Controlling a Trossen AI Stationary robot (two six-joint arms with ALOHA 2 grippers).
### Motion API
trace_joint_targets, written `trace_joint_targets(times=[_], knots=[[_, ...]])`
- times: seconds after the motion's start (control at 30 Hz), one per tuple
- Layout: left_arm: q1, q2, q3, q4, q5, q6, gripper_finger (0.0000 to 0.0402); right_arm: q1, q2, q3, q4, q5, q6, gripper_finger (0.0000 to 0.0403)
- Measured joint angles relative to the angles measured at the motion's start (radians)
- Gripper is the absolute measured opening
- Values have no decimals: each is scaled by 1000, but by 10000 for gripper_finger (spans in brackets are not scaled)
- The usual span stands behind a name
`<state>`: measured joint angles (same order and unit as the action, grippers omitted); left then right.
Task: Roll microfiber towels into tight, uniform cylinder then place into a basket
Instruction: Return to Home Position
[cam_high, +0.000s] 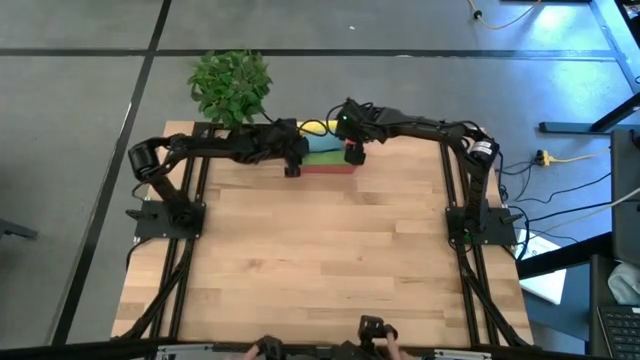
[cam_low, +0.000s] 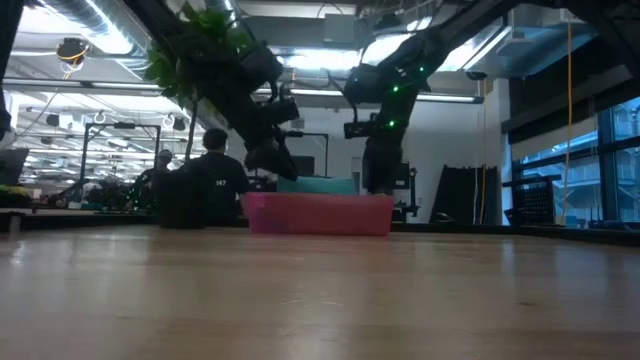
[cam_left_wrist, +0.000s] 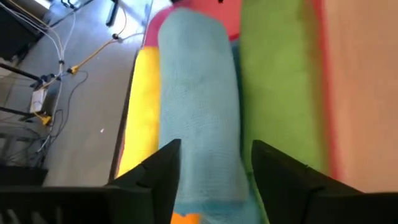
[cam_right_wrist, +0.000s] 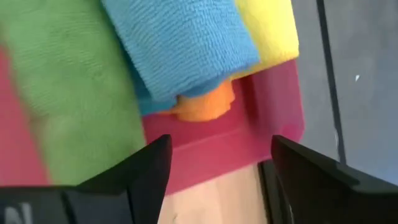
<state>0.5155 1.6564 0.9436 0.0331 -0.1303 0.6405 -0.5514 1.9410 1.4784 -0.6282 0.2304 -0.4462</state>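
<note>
Left gripper (cam_left_wrist: 214, 149) and right gripper (cam_right_wrist: 217, 146) hung wide-jawed over the basket (cam_high: 330, 167) at the bench's (cam_high: 330, 260) far edge (teal towel (cam_left_wrist: 199, 93) topmost), plant (cam_high: 230, 85) nearby.

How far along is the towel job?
Nearly finished. Done: blue towel, green towel, yellow towel and orange towel lie rolled in the basket, blue uppermost. In hand: nothing; the left tool and right tool hover open over it. Left: no towel shows outside the basket, so probably only pulling both arms back.
</note>
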Motion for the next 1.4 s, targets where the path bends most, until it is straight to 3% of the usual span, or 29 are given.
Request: trace_joint_targets(times=[0.2, 0.37, 0.57, 0.7, 0.83, 1.0, 1.1, 1.4], knots=[[-46, -83, 1, -80, -42, -68, 206, 12, -78, 0, -38, -7, 35, 252], [-126, -205, 2, -209, -87, -238, 209, 49, -183, 0, -86, -15, 85, 237], [-333, -418, 2, -339, -65, -446, 191, 151, -346, 1, -136, -134, 155, 198], [-518, -579, -19, -342, -136, -509, 170, 251, -462, -20, -135, -143, 176, 163], [-684, -757, -76, -337, -227, -584, 153, 328, -620, -141, -31, -274, 156, 136], [-837, -987, -191, -328, -337, -625, 149, 377, -857, -408, 244, -435, 184, 118], [-883, -1122, -267, -328, -404, -634, 149, 393, -996, -561, 385, -442, 232, 116], [-902, -1492, -509, -301, -414, -576, 149, 393, -1402, -923, 611, -409, 259, 116]])
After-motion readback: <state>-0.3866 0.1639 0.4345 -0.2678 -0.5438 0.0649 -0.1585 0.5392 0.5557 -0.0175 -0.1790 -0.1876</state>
